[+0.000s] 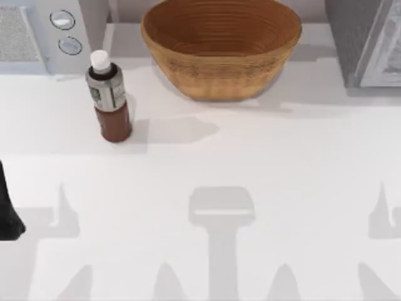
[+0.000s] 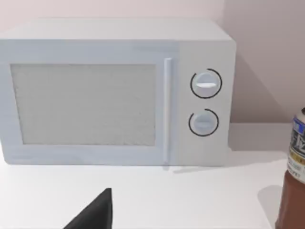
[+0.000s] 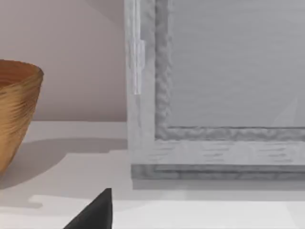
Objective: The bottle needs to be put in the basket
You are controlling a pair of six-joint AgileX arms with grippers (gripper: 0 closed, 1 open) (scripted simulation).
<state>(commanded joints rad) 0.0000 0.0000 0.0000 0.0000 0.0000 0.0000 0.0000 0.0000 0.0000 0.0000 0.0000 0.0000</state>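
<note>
Bottle (image 1: pixel 108 97) upright on counter (image 1: pixel 250 163), top view's left, just in front of microwave (image 2: pixel 114 90), apart from basket (image 1: pixel 220 47) at back centre; basket holds nothing, task not yet begun

Left pincer (image 1: pixel 9 210) at top view's left edge, low and well short of bottle; dark tip in left wrist view probably one finger, cannot tell if released or clenched

Left arm nearer bottle, so likely one to reach; grasp reddish body, lift over rim

Right arm parked at right

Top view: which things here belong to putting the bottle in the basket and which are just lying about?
Job: bottle, upright on the table; basket.
Lying about: microwave behind the bottle; grey cabinet at the right.
</note>
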